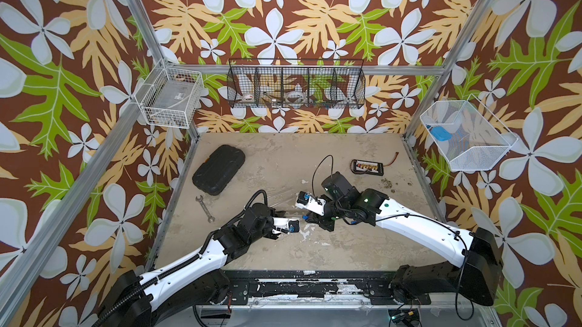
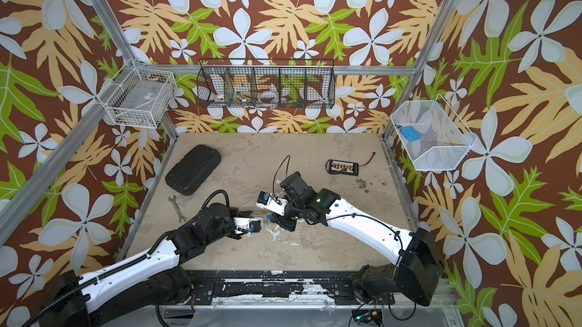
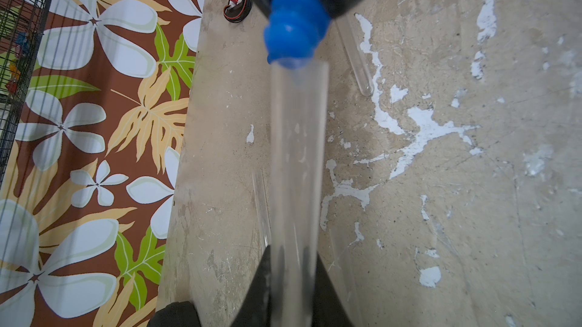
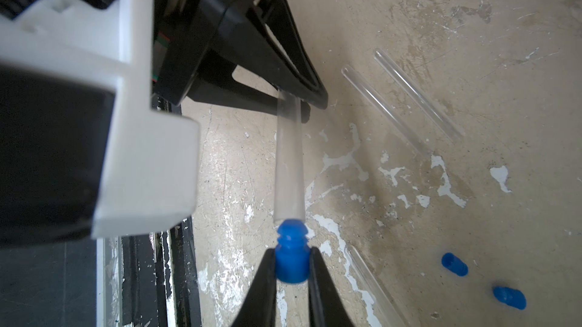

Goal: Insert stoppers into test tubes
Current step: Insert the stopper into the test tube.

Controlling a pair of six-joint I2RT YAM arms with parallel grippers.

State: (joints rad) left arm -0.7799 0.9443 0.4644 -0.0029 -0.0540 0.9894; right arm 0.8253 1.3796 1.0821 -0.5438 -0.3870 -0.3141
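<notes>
Left gripper (image 3: 293,278): fingers clamped on a clear tube (image 3: 297,152), held above mid-table. Right gripper (image 4: 291,273): fingers pinching a blue stopper (image 4: 291,259), tip at the tube's mouth. Table (image 1: 346,246), nearby: three spare tubes (image 4: 382,111), two loose stoppers (image 4: 454,264). Farther back: black case (image 1: 219,169).

Both top views look steeply down from high above the near edge of the table (image 1: 283,246), facing the patterned back wall (image 1: 283,10), far enough to hold the whole workspace. They share nearly everything, shifted slightly sideways, with the black case (image 1: 219,169) left of centre in both. The left wrist camera sits very close behind the left gripper (image 3: 293,254), looking along the test tube (image 3: 297,168) toward the stopper (image 3: 294,29). The right wrist camera, equally close behind the right gripper (image 4: 291,253), faces the opposite way onto that same pair.
</notes>
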